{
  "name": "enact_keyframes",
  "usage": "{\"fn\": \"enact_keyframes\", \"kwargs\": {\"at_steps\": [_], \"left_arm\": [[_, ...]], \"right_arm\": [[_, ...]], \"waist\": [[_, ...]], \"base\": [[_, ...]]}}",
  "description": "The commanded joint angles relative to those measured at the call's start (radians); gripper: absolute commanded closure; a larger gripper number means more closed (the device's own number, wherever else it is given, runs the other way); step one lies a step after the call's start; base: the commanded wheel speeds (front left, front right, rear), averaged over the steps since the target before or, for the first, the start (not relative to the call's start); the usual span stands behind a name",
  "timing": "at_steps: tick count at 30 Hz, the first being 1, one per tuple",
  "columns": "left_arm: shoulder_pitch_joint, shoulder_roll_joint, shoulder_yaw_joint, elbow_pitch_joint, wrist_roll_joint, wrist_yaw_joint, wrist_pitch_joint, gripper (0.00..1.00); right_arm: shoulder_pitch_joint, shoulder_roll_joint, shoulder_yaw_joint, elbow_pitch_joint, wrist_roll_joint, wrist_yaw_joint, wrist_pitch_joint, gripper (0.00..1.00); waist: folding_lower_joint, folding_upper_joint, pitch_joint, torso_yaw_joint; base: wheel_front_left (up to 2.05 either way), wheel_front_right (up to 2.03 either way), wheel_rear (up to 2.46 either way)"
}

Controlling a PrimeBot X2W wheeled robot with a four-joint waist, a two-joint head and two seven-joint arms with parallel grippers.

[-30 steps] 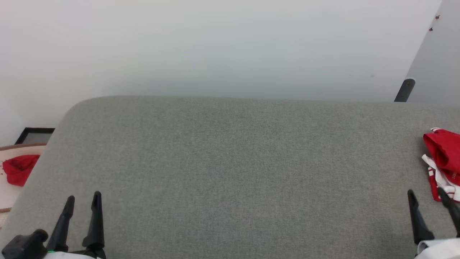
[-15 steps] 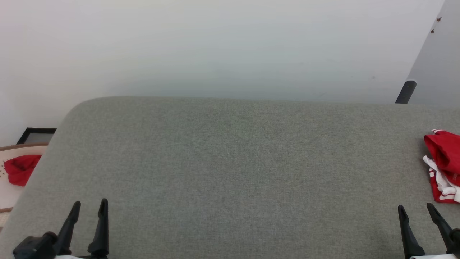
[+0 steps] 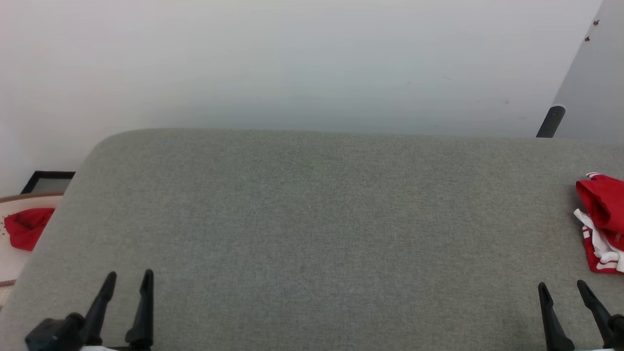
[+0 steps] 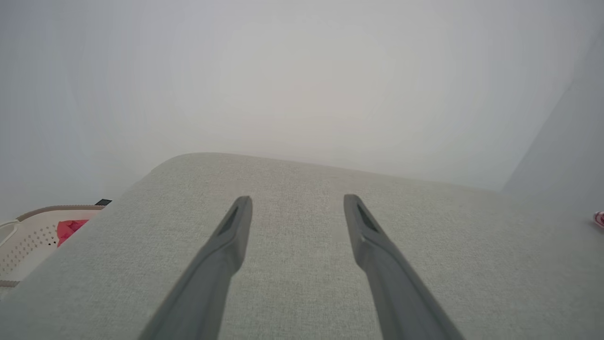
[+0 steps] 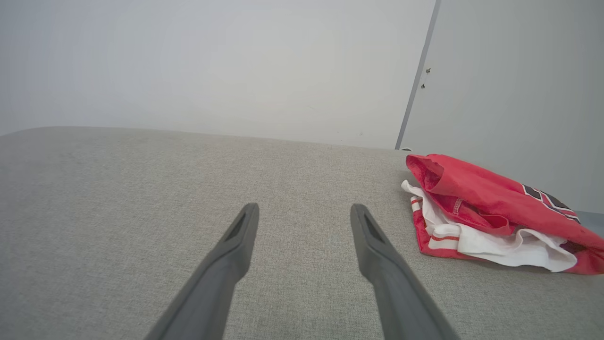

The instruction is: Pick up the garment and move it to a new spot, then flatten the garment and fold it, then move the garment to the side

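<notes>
**Grey padded top (image 3: 312, 219) against a pale wall (image 3: 292, 63): garment bundled at the right edge, both grippers empty**

The garment (image 3: 603, 214) lies at the far right of the padded top as a compact heap, red body uppermost with a white sleeve and striped trim showing beneath, and part of it runs past the edge of the head view. In the right wrist view it looks loosely doubled over rather than spread flat. The left gripper (image 3: 130, 273) hangs over the near left of the surface, and the right gripper (image 3: 561, 284) over the near right, just short of the bundle. Both have their fingers spread and nothing between them.

This fits two stages: a crumpled shirt waiting to be carried to the middle, or a roughly folded one already set aside with the arms drawn back. The pictures do not settle which, so I name no next move.

The wide middle of the padded top is bare. Off its left end a pale perforated basket (image 4: 28, 236) holds a smaller red cloth (image 3: 27, 226), not the task's piece. A dark post (image 3: 551, 122) stands behind the right corner, well clear of the arms
</notes>
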Motion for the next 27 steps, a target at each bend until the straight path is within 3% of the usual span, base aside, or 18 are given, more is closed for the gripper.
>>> {"fn": "enact_keyframes", "kwargs": {"at_steps": [1, 7, 27], "left_arm": [[0.0, 0.002, -0.007, -0.004, 0.0, 0.0, 0.0, 1.0], [0.013, -0.032, -0.017, 0.031, -0.015, 0.0, 0.005, 1.0], [-0.039, -0.093, 0.015, 0.044, -0.304, 0.0, 0.101, 1.0]], "right_arm": [[0.0, 0.0, 0.0, 0.0, 0.003, 0.0, 0.0, 1.0], [0.007, 0.022, 0.001, 0.04, 0.026, 0.0, 0.01, 1.0], [-0.048, 0.061, -0.014, 0.042, 0.385, 0.0, 0.092, 1.0]], "waist": [[0.0, -0.0001, 0.0, 0.0], [0.0, -0.0001, 0.001, -0.001], [0.0, -0.0001, 0.008, -0.011]], "base": [[0.0, 0.0, 0.0], [0.0, 0.0, 0.0], [0.0, 0.0, 0.0]]}}
